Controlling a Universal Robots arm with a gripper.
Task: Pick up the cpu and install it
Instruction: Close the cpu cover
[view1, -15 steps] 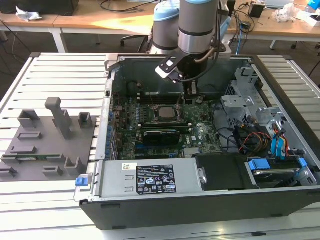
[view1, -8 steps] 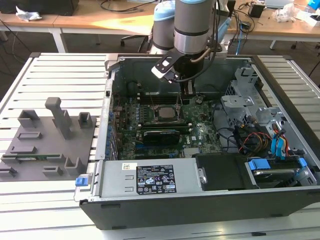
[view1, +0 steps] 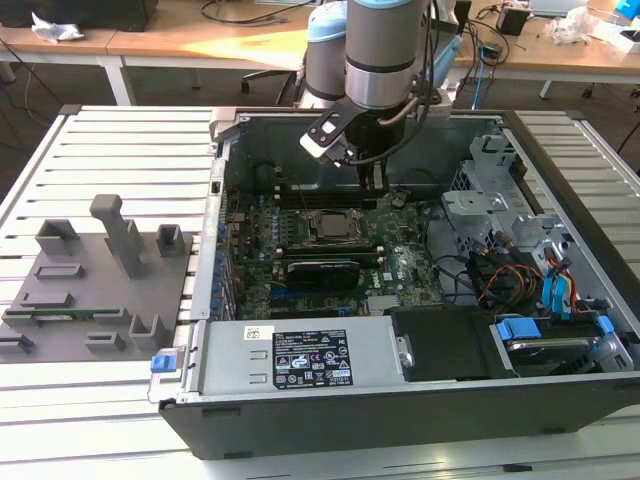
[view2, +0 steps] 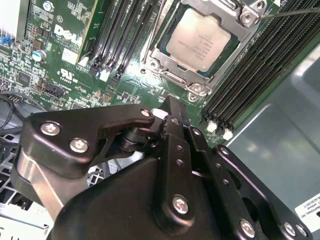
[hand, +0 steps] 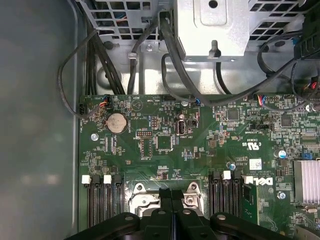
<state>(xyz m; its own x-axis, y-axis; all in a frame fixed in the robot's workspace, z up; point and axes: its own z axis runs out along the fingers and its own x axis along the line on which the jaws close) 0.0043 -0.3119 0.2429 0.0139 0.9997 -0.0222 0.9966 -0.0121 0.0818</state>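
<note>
- Centrally: cpu (view2: 200, 42), pale metal top upward, lying within the socket frame (view2: 172, 77) on the green motherboard (view2: 60, 65).
- End effector (view2: 170, 105) with fingers closed together on nothing, poised above the motherboard near the socket frame.
- Open computer case (view1: 350, 420) resting on the slatted surface (view1: 100, 140); grey fixture (view1: 90, 290) at the exterior view's left.

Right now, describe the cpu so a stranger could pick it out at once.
Look inside the open case, at the green motherboard on its floor. Near the board's middle, between two banks of black memory slots, sits a metal socket frame. The cpu is the pale silvery square lying in that frame, smooth and bright beside the dark slots.
</note>
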